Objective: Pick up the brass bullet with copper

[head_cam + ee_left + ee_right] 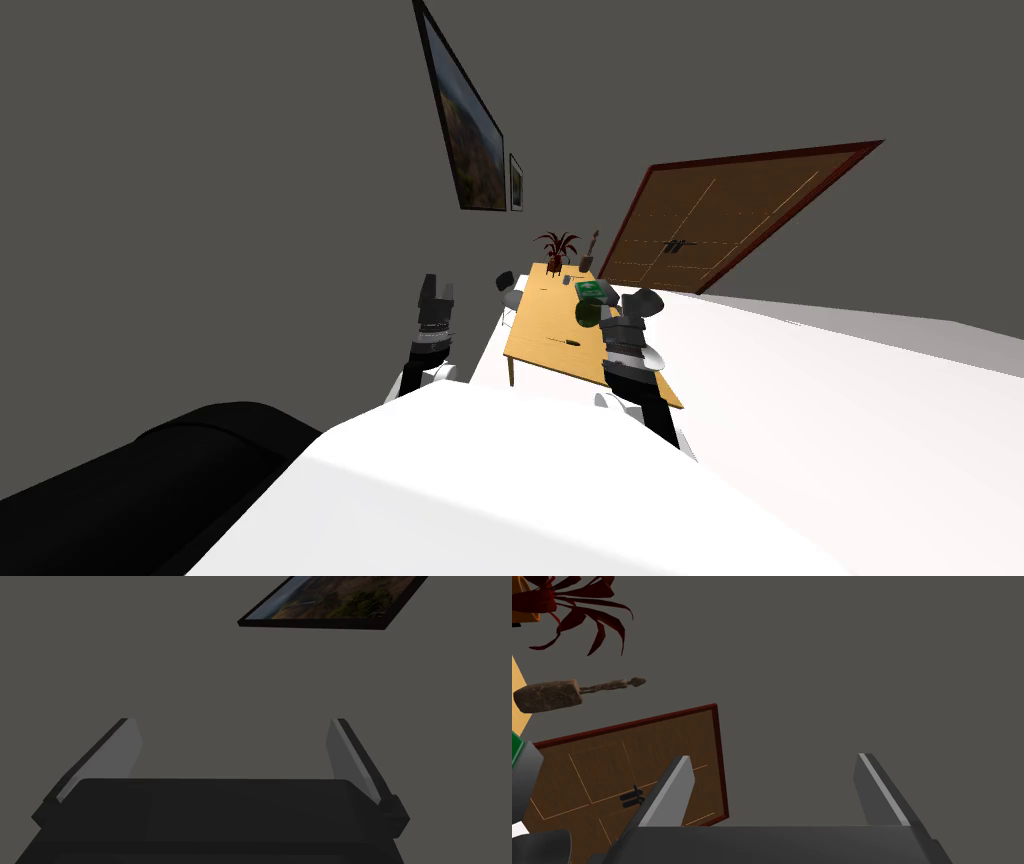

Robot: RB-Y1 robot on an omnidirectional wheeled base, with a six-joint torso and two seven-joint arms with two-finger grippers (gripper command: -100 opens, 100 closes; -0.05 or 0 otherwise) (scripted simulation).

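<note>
Across a white floor (850, 400) from the robot stands a long surface (545, 340) of orange-tan wood, its left side running near a dark grey wall (250, 150) that bears a large framed picture (468, 130) and a small framed picture (516, 182). Past the far end, a brown double door (720, 215) in a dark red frame has dark handles where its two leaves meet. A grey chair (508, 288) sits at the left side of the wood, and a black part of the robot's own body shows close on the left. At the far end a pot (555, 264) holds a plant (557, 243) with dark red leaves, and a rough brown club-shaped thing (590, 252) stands upright just beside it. Nearer the robot lies a green box (592, 290), contents not visible, with a dark green round thing (586, 314) next to it, partly behind the right arm. A slim dark thing (568, 343) lies toward the near end, just left of the right forearm; it is too small to tell whether it is the bullet. The right tool (773, 757) hangs above the wood by the green box, fingers spread and empty, apart from that slim thing and aimed toward the door. The left tool (232, 721) is raised to the left of the chair, fingers likewise spread and empty.
</note>
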